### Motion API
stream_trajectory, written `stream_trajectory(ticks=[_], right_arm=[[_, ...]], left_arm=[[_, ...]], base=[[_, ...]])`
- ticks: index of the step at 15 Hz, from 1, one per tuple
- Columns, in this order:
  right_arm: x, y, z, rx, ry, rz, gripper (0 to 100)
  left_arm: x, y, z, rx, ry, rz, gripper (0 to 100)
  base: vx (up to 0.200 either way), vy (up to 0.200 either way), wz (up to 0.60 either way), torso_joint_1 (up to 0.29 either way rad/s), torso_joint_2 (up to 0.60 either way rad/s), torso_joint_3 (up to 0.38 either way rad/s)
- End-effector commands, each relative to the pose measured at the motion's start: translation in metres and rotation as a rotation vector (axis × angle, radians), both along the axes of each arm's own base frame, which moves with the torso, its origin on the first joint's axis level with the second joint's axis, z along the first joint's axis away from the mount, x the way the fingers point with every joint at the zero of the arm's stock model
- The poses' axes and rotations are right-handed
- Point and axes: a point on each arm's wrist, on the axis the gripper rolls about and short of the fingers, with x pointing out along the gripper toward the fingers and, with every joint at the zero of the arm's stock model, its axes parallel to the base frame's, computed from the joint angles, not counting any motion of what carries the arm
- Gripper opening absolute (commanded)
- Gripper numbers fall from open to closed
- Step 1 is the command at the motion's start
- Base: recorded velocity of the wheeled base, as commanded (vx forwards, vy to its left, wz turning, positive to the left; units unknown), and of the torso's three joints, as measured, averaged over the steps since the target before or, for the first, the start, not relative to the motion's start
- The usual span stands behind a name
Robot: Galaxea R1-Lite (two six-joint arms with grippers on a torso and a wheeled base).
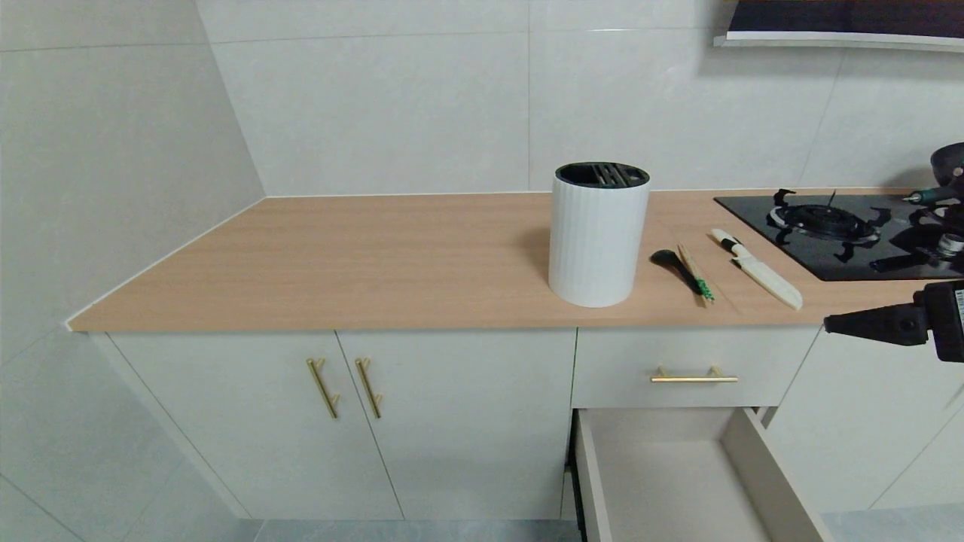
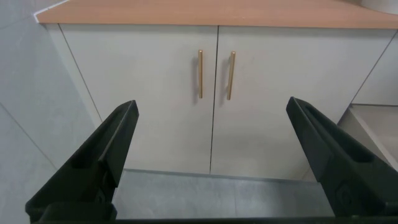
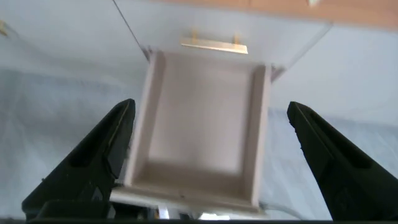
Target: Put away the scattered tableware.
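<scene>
1. The white ribbed cylindrical holder with a black slotted top [image 1: 599, 241] stands upright on the wooden countertop [image 1: 339, 256].
2. Just beside it on the side toward the black gas hob [image 1: 836, 226] lie a black spoon [image 1: 672, 267], wooden chopsticks with green ends [image 1: 694, 272] touching the spoon, and, a little apart, a cream-bladed knife [image 1: 757, 269].
3. The right gripper [image 3: 209, 106] hangs with its fingers spread wide, holding nothing, above the pulled-out white drawer [image 3: 199, 124].
4. The left gripper [image 2: 211, 102], likewise released, faces the white cabinet doors with gold handles [image 2: 155, 93].
</scene>
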Motion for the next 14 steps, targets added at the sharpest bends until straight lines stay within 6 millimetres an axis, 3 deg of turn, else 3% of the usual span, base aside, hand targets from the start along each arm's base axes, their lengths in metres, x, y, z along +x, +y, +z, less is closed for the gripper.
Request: stream_trajectory(ticks=[1,4,5,8,11,14], right_arm=[[0.056,0.015,0.015,0.072,-0.048,-0.033,100],[0.122,0.029,0.018,0.136,-0.051,-0.118,100],[0.133,0.032,0.015,0.133,-0.05,-0.133,100],[0.2,0.04,-0.014,0.137,-0.022,-0.257,100],[0.238,0.038,-0.052,0.061,0.014,-0.365,100],[0.25,0.04,-0.075,0.038,0.064,-0.378,100]], left_arm=[[0.0,0.0,0.0,0.0,-0.001,0.0,100],[0.0,0.0,0.0,0.0,-0.001,0.0,100],[0.0,0.0,0.0,0.0,-0.001,0.0,100],[0.0,0.0,0.0,0.0,-0.001,0.0,100],[0.0,0.0,0.0,0.0,-0.001,0.0,100],[0.0,0.0,0.0,0.0,-0.001,0.0,100]], base=[[0.0,0.0,0.0,0.0,0.0,0.0],[0.0,0.0,0.0,0.0,0.0,0.0],[0.0,0.0,0.0,0.0,0.0,0.0],[0.0,0.0,0.0,0.0,0.0,0.0],[0.0,0.0,0.0,0.0,0.0,0.0],[0.0,0.0,0.0,0.0,0.0,0.0]])
